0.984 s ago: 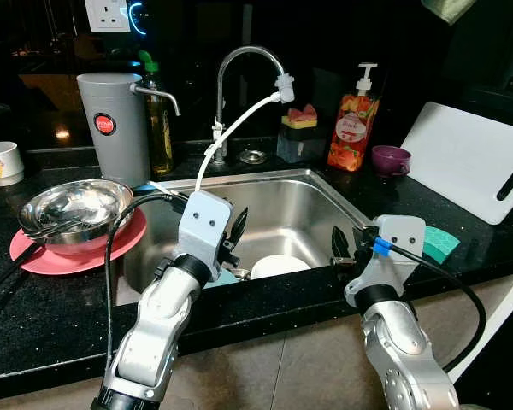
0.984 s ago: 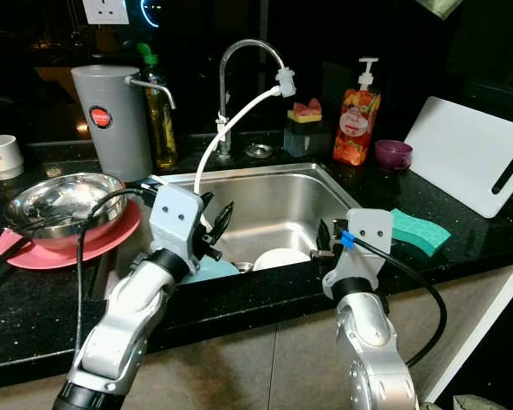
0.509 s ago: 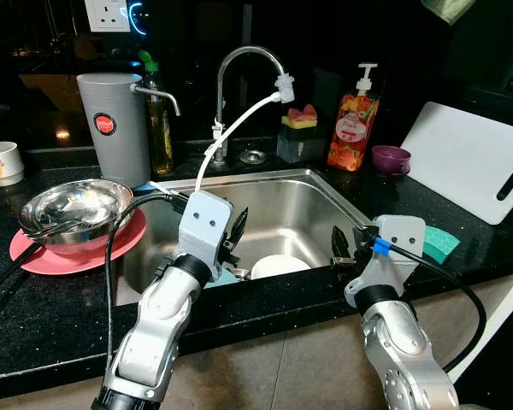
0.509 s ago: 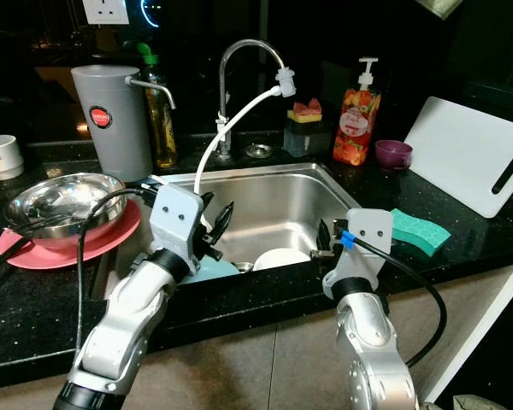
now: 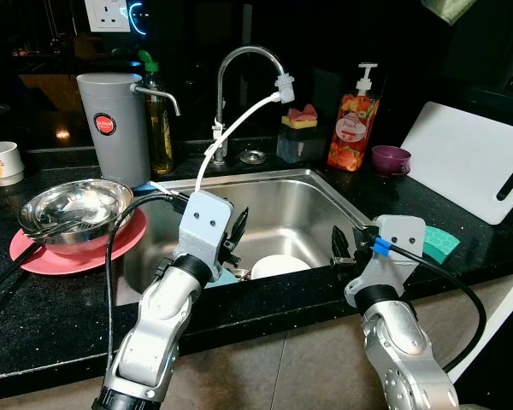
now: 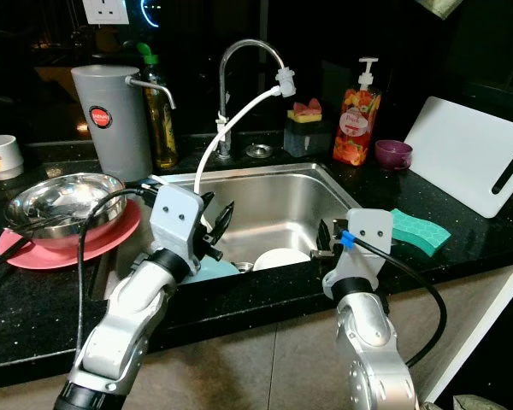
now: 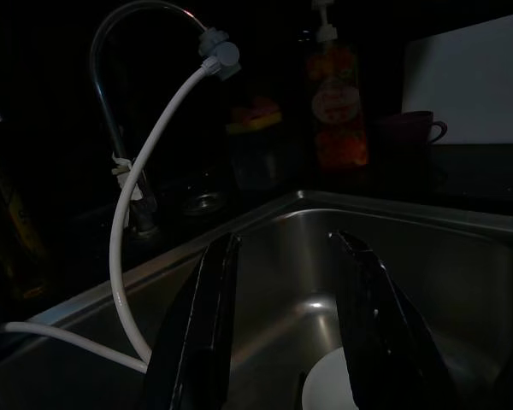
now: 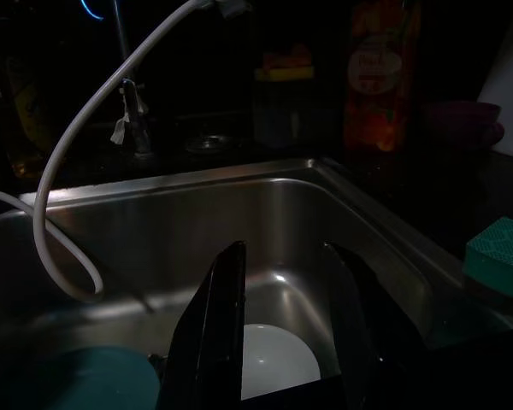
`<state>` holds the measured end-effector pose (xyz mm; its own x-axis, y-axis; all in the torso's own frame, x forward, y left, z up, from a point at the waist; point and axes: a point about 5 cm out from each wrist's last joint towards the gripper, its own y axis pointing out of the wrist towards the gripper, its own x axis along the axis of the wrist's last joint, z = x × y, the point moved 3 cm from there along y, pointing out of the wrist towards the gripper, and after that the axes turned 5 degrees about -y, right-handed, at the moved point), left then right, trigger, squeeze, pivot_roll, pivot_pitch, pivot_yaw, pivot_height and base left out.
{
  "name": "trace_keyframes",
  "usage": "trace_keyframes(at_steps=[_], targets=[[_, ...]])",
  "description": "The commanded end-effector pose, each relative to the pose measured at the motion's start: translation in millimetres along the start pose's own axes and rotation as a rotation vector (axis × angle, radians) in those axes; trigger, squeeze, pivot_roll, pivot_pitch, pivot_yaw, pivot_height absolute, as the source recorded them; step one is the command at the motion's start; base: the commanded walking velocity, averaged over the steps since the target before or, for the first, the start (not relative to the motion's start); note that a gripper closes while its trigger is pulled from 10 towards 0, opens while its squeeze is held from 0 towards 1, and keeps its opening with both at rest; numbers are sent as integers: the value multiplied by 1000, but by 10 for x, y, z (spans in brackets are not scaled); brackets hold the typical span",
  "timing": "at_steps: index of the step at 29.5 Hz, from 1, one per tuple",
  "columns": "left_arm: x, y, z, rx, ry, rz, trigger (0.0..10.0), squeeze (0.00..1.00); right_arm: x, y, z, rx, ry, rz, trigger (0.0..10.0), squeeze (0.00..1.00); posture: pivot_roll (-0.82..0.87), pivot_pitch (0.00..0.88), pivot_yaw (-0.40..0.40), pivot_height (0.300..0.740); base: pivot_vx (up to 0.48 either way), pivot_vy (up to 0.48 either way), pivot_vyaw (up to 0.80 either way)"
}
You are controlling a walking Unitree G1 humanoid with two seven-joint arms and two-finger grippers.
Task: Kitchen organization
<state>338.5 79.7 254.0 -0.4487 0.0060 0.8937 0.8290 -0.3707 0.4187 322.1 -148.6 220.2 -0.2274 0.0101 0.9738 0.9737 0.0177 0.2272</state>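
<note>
White dish (image 5: 279, 266) in sink (image 5: 299, 201); hose (image 5: 227, 138), teal plate (image 6: 207, 271) beside.

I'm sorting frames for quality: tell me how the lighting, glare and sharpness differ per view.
Left eye and right eye views: bright and sharp up front, with glare on the steel bowl and sink, and a dark background. Left wrist view: very dim; the left gripper is a silhouette, though the white hose stands out. Right wrist view: dim, with a soft sheen on the sink wall behind the right gripper.
</note>
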Motion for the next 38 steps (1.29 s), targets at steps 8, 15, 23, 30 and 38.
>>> trace_keyframes(at_steps=[8, 15, 23, 30, 38], targets=[[-24, 6, -35, -17, -5, 8, 10000, 0, 11, 3, -12, -4, 2, 3, 10000, 0, 39, 39, -66, 740, 0, 0, 0], [-25, 5, -37, -19, -4, 7, 10000, 0, 9, 3, -9, -3, 3, 2, 10000, 0, 39, 37, -65, 740, 0, 0, 0], [-24, 8, -36, -19, -2, 7, 10000, 0, 14, 10, -5, 0, 3, 1, 10000, 0, 39, 37, -65, 740, 0, 0, 0], [-28, 4, -40, -20, -3, 7, 10000, 0, 8, 8, -6, 0, 1, 1, 10000, 0, 40, 31, -67, 740, 0, 0, 0], [-25, 5, -38, -20, -4, 6, 10000, 0, 10, 10, -3, 1, 1, 2, 10000, 0, 40, 31, -67, 740, 0, 0, 0]])
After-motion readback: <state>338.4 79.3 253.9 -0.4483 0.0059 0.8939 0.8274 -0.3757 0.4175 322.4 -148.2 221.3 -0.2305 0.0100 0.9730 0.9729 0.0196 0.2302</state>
